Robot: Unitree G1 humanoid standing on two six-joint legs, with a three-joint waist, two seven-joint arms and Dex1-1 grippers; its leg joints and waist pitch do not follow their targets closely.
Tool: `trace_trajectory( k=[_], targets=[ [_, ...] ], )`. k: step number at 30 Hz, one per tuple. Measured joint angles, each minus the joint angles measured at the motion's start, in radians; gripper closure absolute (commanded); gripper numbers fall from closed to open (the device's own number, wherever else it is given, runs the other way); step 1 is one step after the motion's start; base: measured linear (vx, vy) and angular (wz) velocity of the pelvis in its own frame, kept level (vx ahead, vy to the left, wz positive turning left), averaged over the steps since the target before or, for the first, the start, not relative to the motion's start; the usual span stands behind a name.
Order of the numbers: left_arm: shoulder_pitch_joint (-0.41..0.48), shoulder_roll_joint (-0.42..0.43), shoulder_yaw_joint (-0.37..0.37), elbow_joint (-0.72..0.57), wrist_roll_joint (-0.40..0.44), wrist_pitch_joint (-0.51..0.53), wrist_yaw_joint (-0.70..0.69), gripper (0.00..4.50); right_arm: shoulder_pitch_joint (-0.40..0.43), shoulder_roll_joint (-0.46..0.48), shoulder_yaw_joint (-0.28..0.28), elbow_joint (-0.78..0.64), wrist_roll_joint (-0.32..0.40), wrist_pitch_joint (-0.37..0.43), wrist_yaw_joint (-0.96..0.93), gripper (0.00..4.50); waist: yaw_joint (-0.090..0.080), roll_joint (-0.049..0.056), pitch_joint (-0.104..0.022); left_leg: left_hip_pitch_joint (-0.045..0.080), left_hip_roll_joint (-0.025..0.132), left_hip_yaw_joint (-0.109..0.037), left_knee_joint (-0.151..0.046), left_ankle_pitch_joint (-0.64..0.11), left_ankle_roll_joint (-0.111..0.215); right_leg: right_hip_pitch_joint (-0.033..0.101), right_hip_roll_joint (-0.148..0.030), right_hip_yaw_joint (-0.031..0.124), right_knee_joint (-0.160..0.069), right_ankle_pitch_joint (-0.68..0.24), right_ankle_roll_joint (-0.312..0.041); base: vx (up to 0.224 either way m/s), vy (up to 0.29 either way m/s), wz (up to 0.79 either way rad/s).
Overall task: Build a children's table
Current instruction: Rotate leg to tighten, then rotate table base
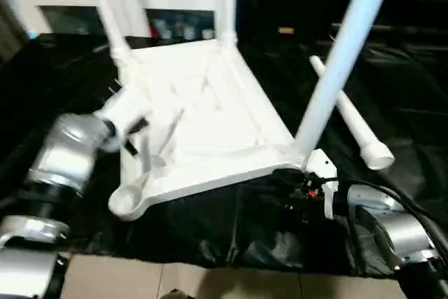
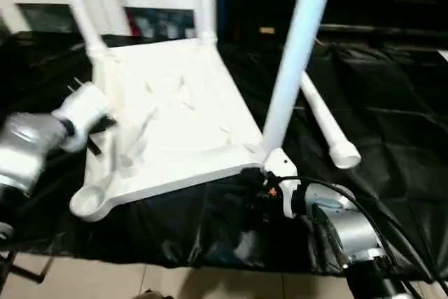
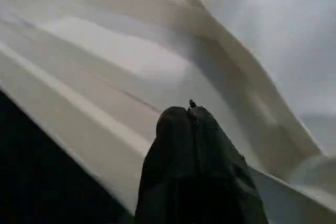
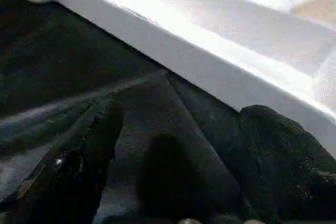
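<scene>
Left eye view | tabletop (image 1: pixel 203 124) near edge probably overhangs black sheet (image 1: pixel 231 232)

Dim room, motion blur throughout, with overhead glare whitening the table top (image 1: pixel 210 117) against dark cloth (image 1: pixel 392 103).

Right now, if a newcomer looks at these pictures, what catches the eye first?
The white top lies upside down on the black sheet, with three legs standing up from its corners. A fourth leg lies loose on the sheet to the right. The near left socket is empty, and the left gripper, shut, hovers over the ribbed underside.
</scene>
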Motion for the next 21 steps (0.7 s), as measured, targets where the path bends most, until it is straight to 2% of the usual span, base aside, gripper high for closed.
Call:
trace_trajectory(
  k=[5, 9, 12, 17, 21],
  targets=[
    [-0.001, 0.01, -0.028, 0.01, 0.035, -0.012, 0.0, 4.49, -0.024, 0.028, 0.016, 0.044, -0.039, -0.009, -0.072, 0.47, 0.0, -0.001, 0.0, 0.004, 0.0, 0.0, 0.001, 0.0, -0.001, 0.001, 0.0, 0.0, 0.004, 0.0, 0.0, 0.0, 0.0, 0.0],
    [0.006, 0.05, -0.083, -0.032, 0.049, -0.005, -0.076, 4.49, -0.073, 0.059, 0.015, 0.115, -0.075, -0.033, -0.161, 0.47, -0.016, 0.001, -0.001, 0.007, 0.0, 0.0, 0.001, 0.001, -0.002, 0.002, 0.0, 0.001, 0.006, 0.0, 0.0, 0.0, 0.0, 0.0],
    [0.023, 0.076, -0.105, -0.088, 0.049, 0.009, -0.136, 4.49, -0.099, 0.082, -0.007, 0.146, -0.086, -0.037, -0.227, 0.47, -0.03, 0.001, -0.001, 0.007, 0.0, 0.0, 0.001, 0.001, -0.002, 0.002, 0.0, 0.002, 0.009, 0.0, 0.0, 0.0, 0.0, 0.0],
    [0.028, 0.079, -0.1, -0.1, 0.047, 0.023, -0.144, 4.49, -0.11, 0.091, -0.022, 0.147, -0.089, -0.038, -0.243, 0.47, -0.038, 0.001, -0.001, 0.007, 0.0, 0.0, 0.001, 0.001, -0.002, 0.0, 0.0, 0.002, 0.011, -0.001, 0.001, 0.0, 0.0, 0.0],
    [0.039, 0.106, -0.119, -0.136, 0.03, 0.027, -0.222, 4.49, -0.122, 0.102, -0.022, 0.165, -0.094, -0.045, -0.261, 0.47, -0.044, 0.001, -0.001, 0.007, 0.0, 0.0, 0.001, 0.001, -0.002, 0.0, 0.0, 0.002, 0.011, -0.001, 0.001, 0.0, 0.0, 0.0]
  ],
)
